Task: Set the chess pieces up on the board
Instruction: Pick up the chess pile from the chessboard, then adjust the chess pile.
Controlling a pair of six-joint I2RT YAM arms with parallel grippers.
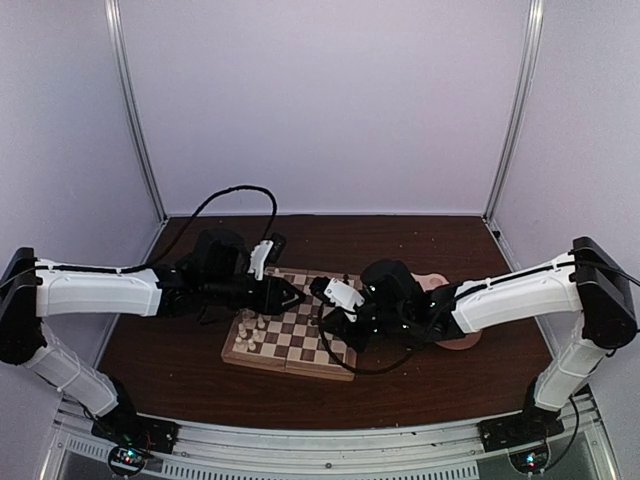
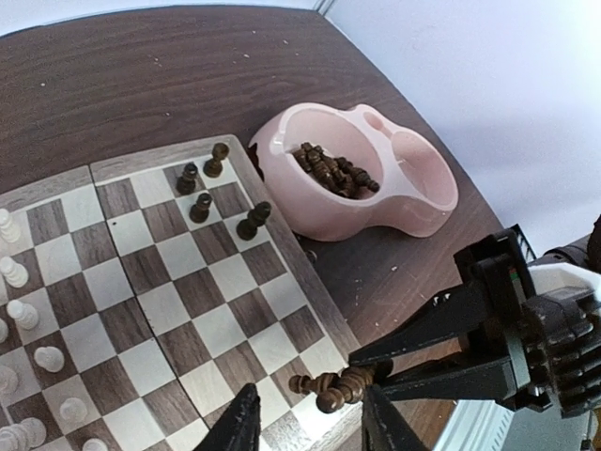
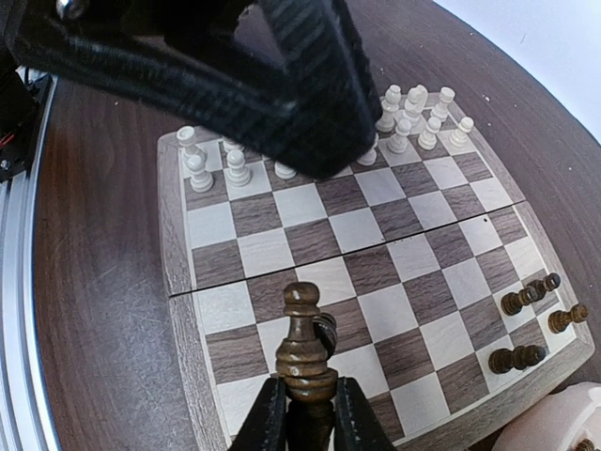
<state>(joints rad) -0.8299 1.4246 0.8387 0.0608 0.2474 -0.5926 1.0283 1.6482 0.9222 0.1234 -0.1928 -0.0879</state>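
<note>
Dark brown wood-grain worktop (image 1: pixel 450 385). Plain pale walls (image 1: pixel 330 100) behind and at both sides. Two slim metal posts (image 1: pixel 135 110) rise from the far corners. Aluminium rail (image 1: pixel 330 445) along the near edge. Soft, even light.

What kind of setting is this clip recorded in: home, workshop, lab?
Most likely a lab robot cell, not a home: white panels on aluminium posts enclose a dark wooden table, two robot arms are mounted on a metal rail at its near edge, with a chessboard between them.
</note>
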